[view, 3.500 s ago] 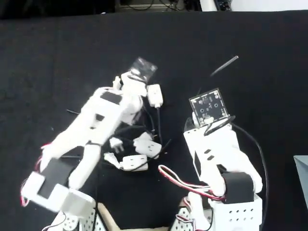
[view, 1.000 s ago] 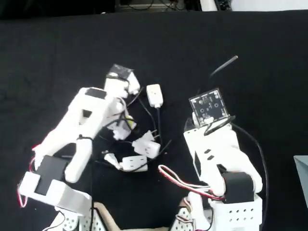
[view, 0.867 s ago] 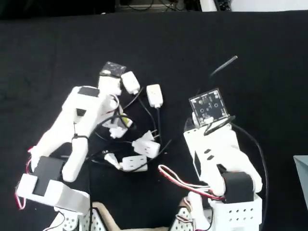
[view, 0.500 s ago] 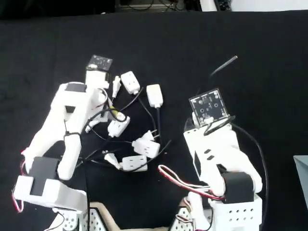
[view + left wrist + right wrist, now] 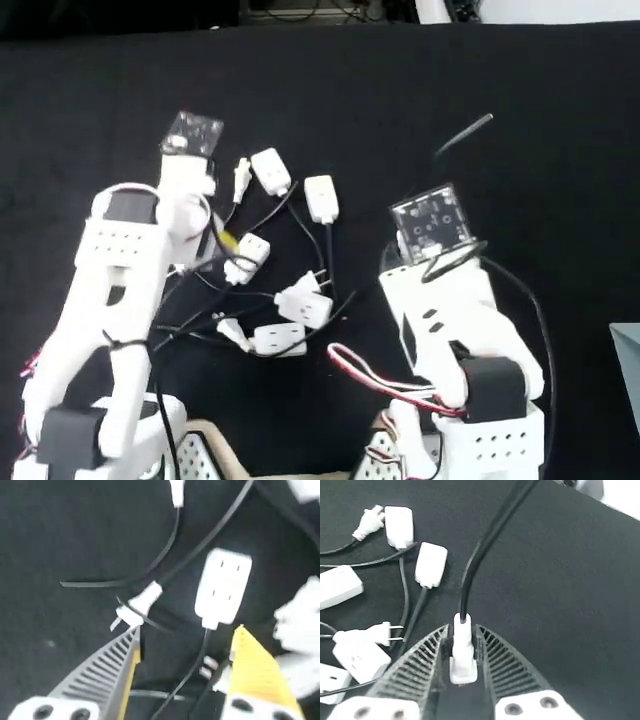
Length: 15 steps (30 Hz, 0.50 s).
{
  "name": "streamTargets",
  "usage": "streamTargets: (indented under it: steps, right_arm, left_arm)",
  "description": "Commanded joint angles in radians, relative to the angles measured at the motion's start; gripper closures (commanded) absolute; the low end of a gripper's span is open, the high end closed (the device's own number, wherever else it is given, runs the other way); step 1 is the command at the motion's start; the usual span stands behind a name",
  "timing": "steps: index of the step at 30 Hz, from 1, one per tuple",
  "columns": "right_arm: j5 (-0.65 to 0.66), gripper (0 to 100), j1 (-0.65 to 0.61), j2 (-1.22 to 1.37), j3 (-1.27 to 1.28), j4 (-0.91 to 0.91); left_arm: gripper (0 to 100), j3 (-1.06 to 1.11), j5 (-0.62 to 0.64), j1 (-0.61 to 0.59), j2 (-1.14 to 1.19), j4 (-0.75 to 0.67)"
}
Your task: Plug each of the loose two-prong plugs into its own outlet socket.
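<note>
**While the Right Claw Pinches a Plug, the Left Hangs Half Open Over the Tangle**

Where the right gripper (image 5: 461, 630) comes to its tips, the two ribbed fingers are pressed together on a white plug (image 5: 462, 657), one finger on each side. That plug's black cord (image 5: 487, 535) runs straight away from the claw across the black cloth (image 5: 560, 580). In the high view this arm stands right of centre, low in the frame, and the cord shows as a thin dark line toward the upper right.

The left gripper (image 5: 187, 632) is about half open and holds nothing. Just beyond its tips, in line with the gap between the grey ribbed finger and the yellow one, a white outlet socket (image 5: 222, 590) lies flat on the cloth. Its thin cord leads back between the fingers. A loose two-prong plug (image 5: 137, 605) lies near the tip of the grey finger.

Seen from above, the left arm fills the left of the frame, with its wrist at the upper left. The tangle lies left of centre. An upper socket (image 5: 270, 170) lies there with a small plug (image 5: 241, 178) just beside it. A second socket (image 5: 320, 197) sits to its right. A middle socket (image 5: 248, 255) lies beside the arm. A pronged plug (image 5: 318, 277) lies just above a lower socket (image 5: 303, 306), and a bottom socket (image 5: 278, 338) lies below that. Black cords cross among them.
</note>
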Motion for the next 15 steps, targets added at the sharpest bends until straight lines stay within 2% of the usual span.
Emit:
streamTargets:
  steps: [1,5,12,15]
  right_arm:
    - [0.014,98.6,-0.092,0.015,-0.012,-0.017]
    - [0.012,98.6,-0.141,0.11,-0.03,-0.04]
    - [0.011,98.6,-0.144,0.289,-0.108,-0.068]
    - [0.011,98.6,-0.166,0.303,-0.125,-0.068]
  left_arm:
    - [71,0.09,-0.018,0.001,-0.074,-0.006]
    - [71,0.237,-0.015,-0.001,-0.137,-0.11]
    - [80,0.426,-0.028,-0.015,-0.157,-0.293]
    - [81,0.473,-0.086,-0.039,-0.157,-0.334]
